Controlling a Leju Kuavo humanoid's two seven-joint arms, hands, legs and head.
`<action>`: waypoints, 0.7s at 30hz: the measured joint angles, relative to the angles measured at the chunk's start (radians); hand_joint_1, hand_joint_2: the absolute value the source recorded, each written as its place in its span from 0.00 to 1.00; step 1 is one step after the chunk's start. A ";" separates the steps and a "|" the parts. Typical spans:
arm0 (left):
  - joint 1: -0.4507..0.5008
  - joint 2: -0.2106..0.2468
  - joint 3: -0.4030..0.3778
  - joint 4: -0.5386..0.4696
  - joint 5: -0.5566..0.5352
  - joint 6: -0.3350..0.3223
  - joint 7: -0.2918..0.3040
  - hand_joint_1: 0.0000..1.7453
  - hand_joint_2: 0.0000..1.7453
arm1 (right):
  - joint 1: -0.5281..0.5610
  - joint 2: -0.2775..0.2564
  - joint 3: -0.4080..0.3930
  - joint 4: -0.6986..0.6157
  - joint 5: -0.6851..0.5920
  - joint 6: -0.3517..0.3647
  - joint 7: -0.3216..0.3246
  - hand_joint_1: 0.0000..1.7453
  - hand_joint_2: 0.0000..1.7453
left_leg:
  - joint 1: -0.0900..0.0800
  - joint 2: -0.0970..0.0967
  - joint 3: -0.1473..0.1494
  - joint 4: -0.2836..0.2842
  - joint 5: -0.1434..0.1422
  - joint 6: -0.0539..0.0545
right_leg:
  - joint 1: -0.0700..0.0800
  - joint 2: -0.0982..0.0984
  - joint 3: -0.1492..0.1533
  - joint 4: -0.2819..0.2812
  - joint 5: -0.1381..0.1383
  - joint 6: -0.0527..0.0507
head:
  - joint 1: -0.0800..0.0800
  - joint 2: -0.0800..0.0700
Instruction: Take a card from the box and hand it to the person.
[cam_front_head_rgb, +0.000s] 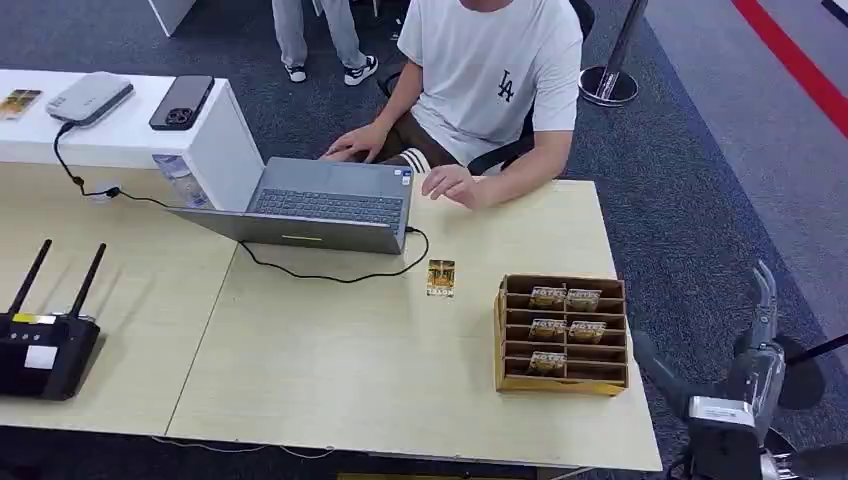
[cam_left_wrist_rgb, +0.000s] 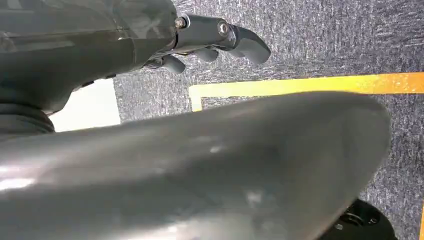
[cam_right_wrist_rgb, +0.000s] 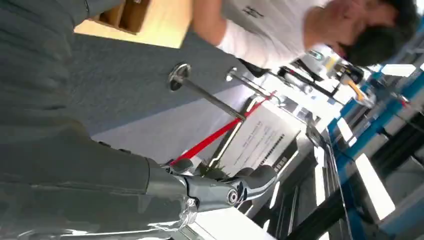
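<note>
The cards (cam_front_head_rgb: 565, 298) sit slotted in the box (cam_front_head_rgb: 500, 330), lower right of the head view, faces up for easy picking. One card (cam_front_head_rgb: 440, 277) lies loose mid-table, nearer the person (cam_front_head_rgb: 490, 70). Right hand (cam_front_head_rgb: 760, 340) moves beside the box, fingers spread, empty; left hand (cam_left_wrist_rgb: 220, 37) hangs empty, fingers loosely curled.

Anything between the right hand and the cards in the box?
Nothing visible. The right hand is raised off the table's right edge, beside the box; the cards sit in open slots, with only bare carpet between.
</note>
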 joint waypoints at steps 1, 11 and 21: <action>0.000 0.000 -0.003 0.000 0.001 -0.002 0.000 0.00 0.00 | 0.003 -0.002 0.015 0.000 0.064 -0.010 0.028 0.00 1.00 | 0.000 0.000 0.000 0.000 0.000 0.000 | 0.000 0.000 0.000 0.000 0.000 0.000 | 0.000 0.000; 0.000 -0.001 -0.019 0.000 0.014 -0.006 -0.013 0.00 0.00 | 0.022 -0.028 0.246 0.004 0.617 -0.083 0.328 0.00 1.00 | 0.001 0.000 0.000 0.000 0.000 0.000 | 0.001 0.000 0.000 0.000 0.000 0.000 | 0.000 0.000; 0.000 -0.001 -0.023 0.000 0.015 -0.006 -0.014 0.00 0.00 | 0.021 -0.041 0.320 0.009 0.633 -0.082 0.344 0.00 1.00 | 0.000 0.000 0.000 0.000 0.000 0.000 | 0.000 0.000 0.000 0.000 0.000 0.000 | 0.000 0.000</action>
